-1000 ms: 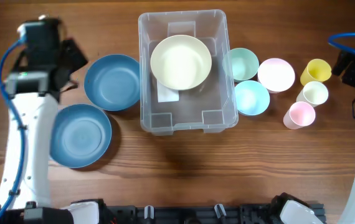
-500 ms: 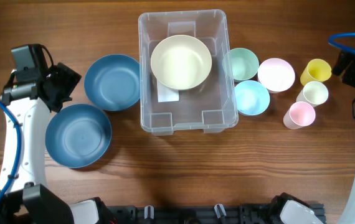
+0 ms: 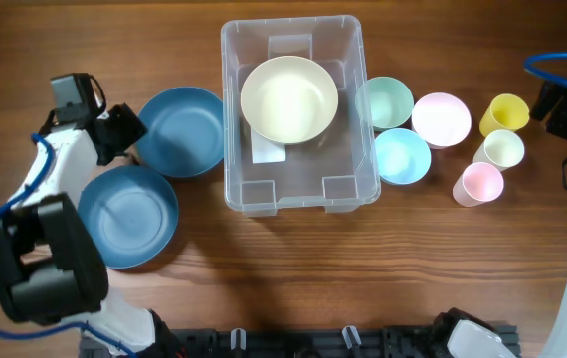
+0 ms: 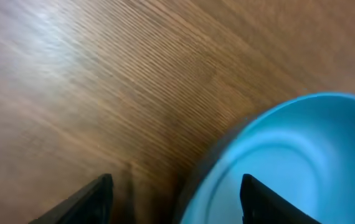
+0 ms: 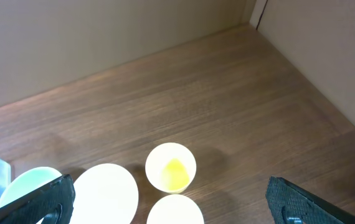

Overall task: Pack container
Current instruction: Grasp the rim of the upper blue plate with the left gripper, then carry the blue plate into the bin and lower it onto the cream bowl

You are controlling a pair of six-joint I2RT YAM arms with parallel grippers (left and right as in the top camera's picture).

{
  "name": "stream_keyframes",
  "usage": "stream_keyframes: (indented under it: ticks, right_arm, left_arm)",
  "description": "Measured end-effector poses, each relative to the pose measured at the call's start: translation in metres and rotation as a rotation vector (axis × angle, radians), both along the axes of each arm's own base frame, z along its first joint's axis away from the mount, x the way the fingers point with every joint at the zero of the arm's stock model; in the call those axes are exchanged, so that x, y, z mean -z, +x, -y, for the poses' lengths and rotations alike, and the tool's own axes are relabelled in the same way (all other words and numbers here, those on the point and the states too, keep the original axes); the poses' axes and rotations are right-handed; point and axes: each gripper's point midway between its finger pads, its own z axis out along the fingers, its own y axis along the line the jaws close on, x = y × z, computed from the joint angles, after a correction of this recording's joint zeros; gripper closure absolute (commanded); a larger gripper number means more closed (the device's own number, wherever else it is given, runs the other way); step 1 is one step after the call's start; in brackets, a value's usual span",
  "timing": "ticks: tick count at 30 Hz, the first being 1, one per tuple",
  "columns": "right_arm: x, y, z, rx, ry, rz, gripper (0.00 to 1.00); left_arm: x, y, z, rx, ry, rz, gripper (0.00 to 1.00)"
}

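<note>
"Standing by the table (image 3: pixel 264 288), where do you make out the container (image 3: pixel 230 129)?"

"Upper centre of the overhead frame. It is a clear bin, upright, with a cream bowl (image 3: pixel 288 97) sitting in its upper half. A white label (image 3: pixel 267 152) shows on its floor at the bowl's lower edge."

"And the left gripper (image 3: pixel 129 132)?"

"Left of the frame, released, jaws spread. It sits at the left edge of the upper blue bowl (image 3: pixel 184 131), which lies just beside the container's left wall. The lower blue bowl (image 3: pixel 129 214) lies below and to the left, the two edges meeting. The left wrist view shows dark fingertips (image 4: pixel 96 199) at the bottom edge, with a blue rim (image 4: pixel 302 155) curving up between them. That is the upper bowl; I cannot tell whether the fingers touch it."

"The right gripper (image 3: pixel 560 107)?"

"Far right edge, well apart from the container, and holding nothing. Its wrist view shows the two fingertips (image 5: pixel 47 202) wide apart at the bottom corners. A yellow cup (image 5: pixel 171 167) stands on the wood between them."

"What lines the container's right side?"

"A mint bowl (image 3: pixel 388 99) sits just beside the wall and a light blue bowl (image 3: pixel 403 156) just below it. A pale pink bowl (image 3: pixel 441 119) comes next. Further right, the yellow cup heads a small cluster, with a cream cup (image 3: pixel 502 149) below it and a pink cup (image 3: pixel 479 183) lowest. All three stand upright on the wood."
</note>
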Motion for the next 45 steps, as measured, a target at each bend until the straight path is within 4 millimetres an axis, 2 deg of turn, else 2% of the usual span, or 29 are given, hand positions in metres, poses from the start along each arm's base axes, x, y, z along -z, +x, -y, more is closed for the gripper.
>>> stream_keyframes:
  ticks: [1, 5, 11, 14, 17, 20, 22, 32, 36, 40, 43, 45]
  right_arm:
    - [0.000, 0.000, 0.000, 0.000, 0.000, 0.000, 0.00]
    - [0.000, 0.000, 0.000, 0.000, 0.000, 0.000, 0.00]
    - [0.000, 0.000, 0.000, 0.000, 0.000, 0.000, 0.00]
    - [0.000, 0.000, 0.000, 0.000, 0.000, 0.000, 0.00]
    - [0.000, 0.000, 0.000, 0.000, 0.000, 0.000, 0.00]
    - [0.000, 0.000, 0.000, 0.000, 0.000, 0.000, 0.00]
    - [0.000, 0.000, 0.000, 0.000, 0.000, 0.000, 0.00]
    - [0.000, 0.000, 0.000, 0.000, 0.000, 0.000, 0.00]
    - [0.000, 0.000, 0.000, 0.000, 0.000, 0.000, 0.00]
    - [0.000, 0.000, 0.000, 0.000, 0.000, 0.000, 0.00]
    - [0.000, 0.000, 0.000, 0.000, 0.000, 0.000, 0.00]
    - [0.000, 0.000, 0.000, 0.000, 0.000, 0.000, 0.00]
  left_arm:
    - [0.008, 0.003, 0.003, 0.038, -0.003, -0.001, 0.37]
    - [0.016, 0.008, 0.007, 0.090, -0.011, 0.010, 0.51]
    - [0.021, 0.013, 0.013, 0.144, -0.027, 0.024, 0.53]
    - [0.025, 0.013, 0.015, 0.152, -0.034, 0.020, 0.58]
    - [0.027, 0.013, 0.016, 0.157, -0.041, 0.018, 0.68]
    - [0.028, 0.013, 0.017, 0.165, -0.045, 0.018, 0.89]
    - [0.028, 0.013, 0.017, 0.170, -0.044, 0.019, 0.95]
    - [0.029, 0.016, 0.015, 0.171, -0.038, 0.032, 0.96]
    - [0.026, 0.015, -0.001, 0.134, -0.037, 0.035, 0.96]
    - [0.007, 0.017, -0.021, 0.092, -0.024, 0.057, 0.96]
    - [-0.040, 0.029, -0.032, 0.078, 0.021, 0.157, 0.96]
    - [-0.091, 0.038, -0.032, 0.087, 0.066, 0.269, 0.96]
